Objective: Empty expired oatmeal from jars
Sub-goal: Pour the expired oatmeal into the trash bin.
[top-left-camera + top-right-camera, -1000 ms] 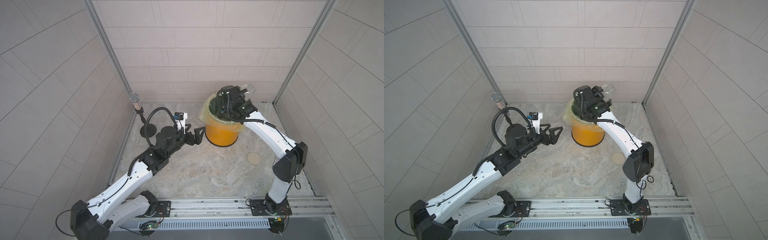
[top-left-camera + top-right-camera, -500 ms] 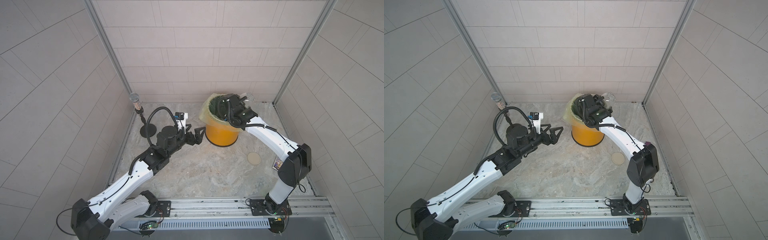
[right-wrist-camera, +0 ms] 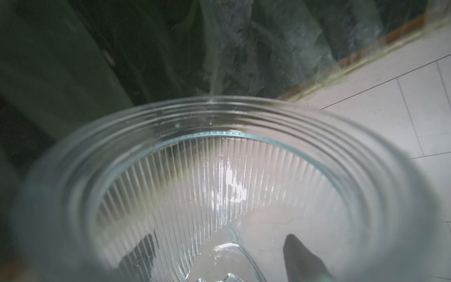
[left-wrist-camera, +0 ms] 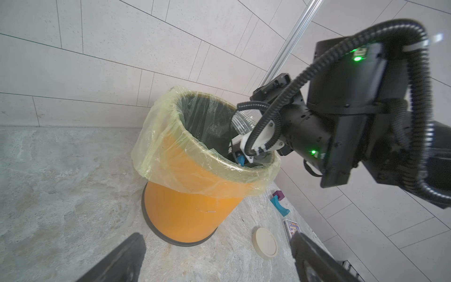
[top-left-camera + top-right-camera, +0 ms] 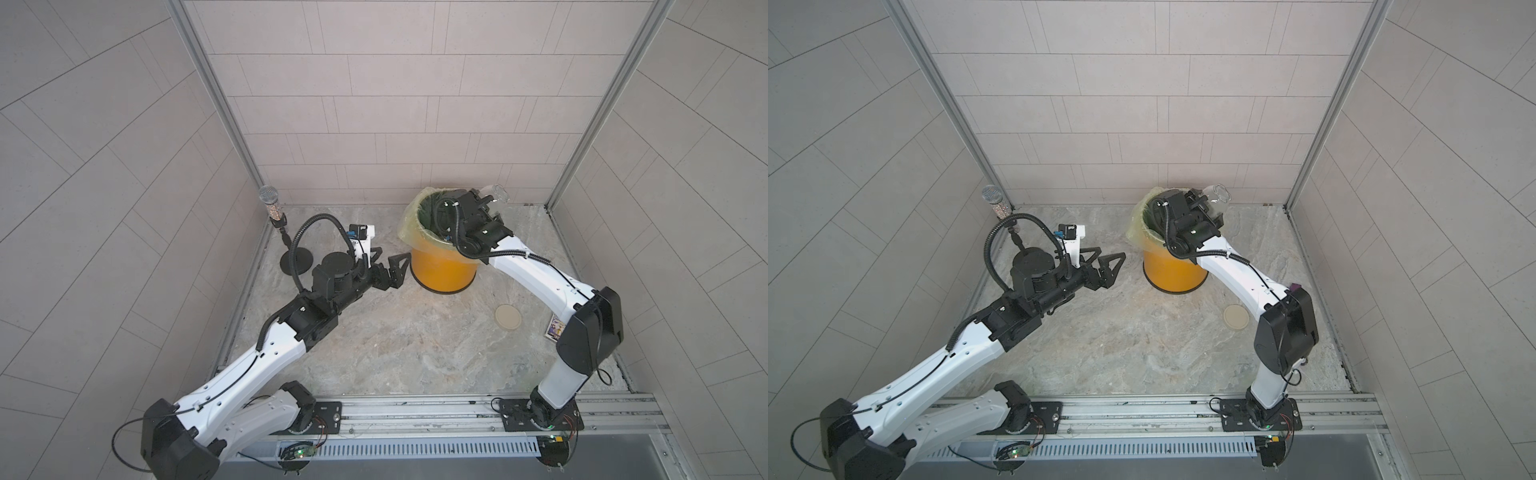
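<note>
A clear ribbed glass jar [image 5: 496,194] [image 5: 1217,197] is tipped over the orange bin [image 5: 442,270] [image 5: 1173,272], its mouth aimed into the bin's liner. My right gripper [image 5: 484,204] [image 3: 220,254] is shut on the jar; its dark fingertips [image 3: 301,254] show through the glass. In the right wrist view the jar [image 3: 219,185] looks empty, and the oatmeal is out of view. The jar's neck [image 4: 244,122] sits just inside the bin [image 4: 185,207]. My left gripper [image 5: 388,259] [image 5: 1106,259] [image 4: 219,258] hangs open beside the bin's left side, holding nothing.
A flat cream lid [image 5: 508,317] [image 5: 1236,316] [image 4: 265,245] lies on the stone floor, right of the bin. A small printed box [image 5: 557,331] and teal and purple blocks [image 4: 279,205] lie by the right wall. A microphone on a stand [image 5: 272,205] is at the back left.
My right wrist has sunk a little lower over the bin with the jar, and its elbow has shifted slightly. The left arm has not moved.
</note>
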You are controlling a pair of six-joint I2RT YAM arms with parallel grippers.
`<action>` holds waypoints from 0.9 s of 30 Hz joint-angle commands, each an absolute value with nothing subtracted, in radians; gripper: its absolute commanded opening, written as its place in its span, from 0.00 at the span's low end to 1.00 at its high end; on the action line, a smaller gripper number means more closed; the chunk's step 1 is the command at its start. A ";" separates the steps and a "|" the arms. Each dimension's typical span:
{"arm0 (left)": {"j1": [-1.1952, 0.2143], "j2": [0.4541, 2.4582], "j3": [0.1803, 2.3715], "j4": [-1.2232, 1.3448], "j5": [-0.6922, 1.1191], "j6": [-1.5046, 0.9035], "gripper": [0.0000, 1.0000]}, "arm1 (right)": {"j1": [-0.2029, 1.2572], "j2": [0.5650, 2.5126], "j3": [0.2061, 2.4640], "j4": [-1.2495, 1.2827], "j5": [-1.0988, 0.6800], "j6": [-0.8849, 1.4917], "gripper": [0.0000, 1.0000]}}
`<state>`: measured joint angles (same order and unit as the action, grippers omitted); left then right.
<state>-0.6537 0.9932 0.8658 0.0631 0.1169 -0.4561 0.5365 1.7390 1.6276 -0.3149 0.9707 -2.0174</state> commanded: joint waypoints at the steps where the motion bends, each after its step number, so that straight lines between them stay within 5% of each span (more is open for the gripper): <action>1: -0.652 0.968 0.879 0.085 0.105 -0.463 1.00 | 0.551 1.738 1.741 -0.235 1.034 -2.521 0.00; 6: -0.651 0.954 0.882 0.075 0.100 -0.456 1.00 | 0.555 1.723 1.743 -0.279 0.983 -2.445 0.00; 17: -0.651 0.990 0.904 0.057 0.107 -0.444 1.00 | 0.538 1.940 2.393 -1.333 0.843 -1.481 0.00; 27: -0.651 0.996 0.912 0.034 0.101 -0.433 1.00 | 0.515 1.953 2.424 -1.426 0.651 -1.222 0.00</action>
